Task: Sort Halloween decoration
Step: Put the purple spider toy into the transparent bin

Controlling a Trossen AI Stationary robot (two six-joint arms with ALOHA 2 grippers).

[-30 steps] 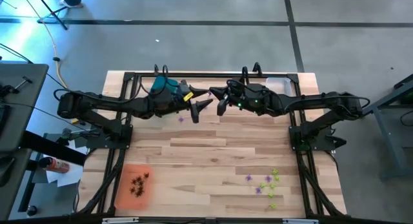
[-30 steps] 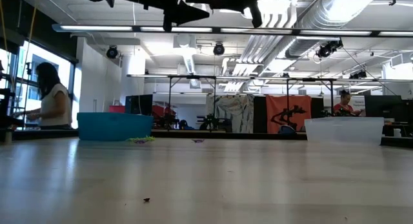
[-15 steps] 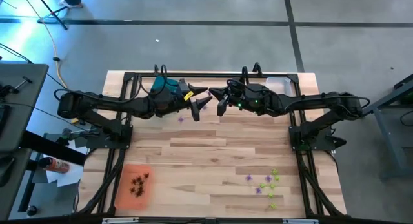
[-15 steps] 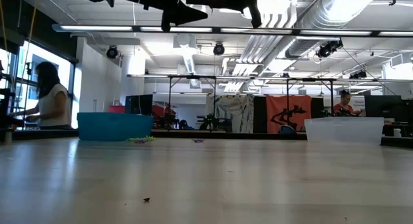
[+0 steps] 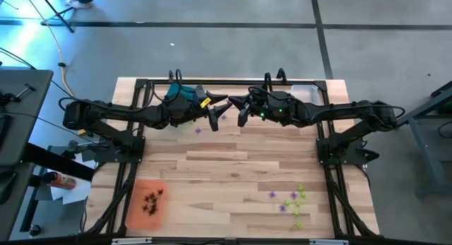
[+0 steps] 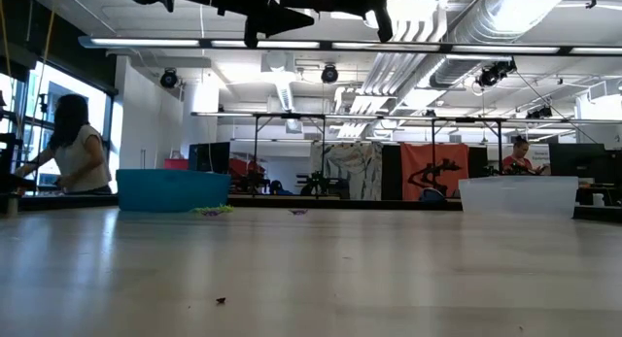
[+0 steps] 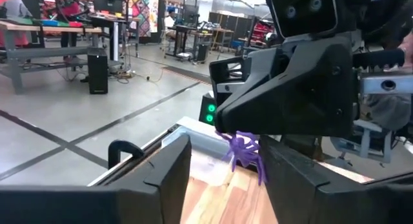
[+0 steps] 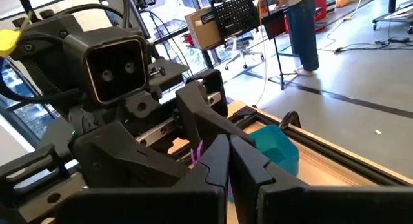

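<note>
The right tool (image 7: 284,101), fingers pressed together, pinches a purple spider (image 7: 244,150) high over the surface's far edge. The left tool (image 7: 222,179) is spread beside it, ready to receive. It looks light, springy and snag-prone; grip the body. The orange tray (image 5: 146,202) holds dark spiders (image 5: 152,200).

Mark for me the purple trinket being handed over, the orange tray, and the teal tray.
Purple spiky plastic trinket (image 7: 246,148), left wrist view, its body.
Orange rectangular tray (image 5: 135,208), high view, bare floor.
Teal rectangular tray (image 6: 171,191), low view, front wall.
</note>
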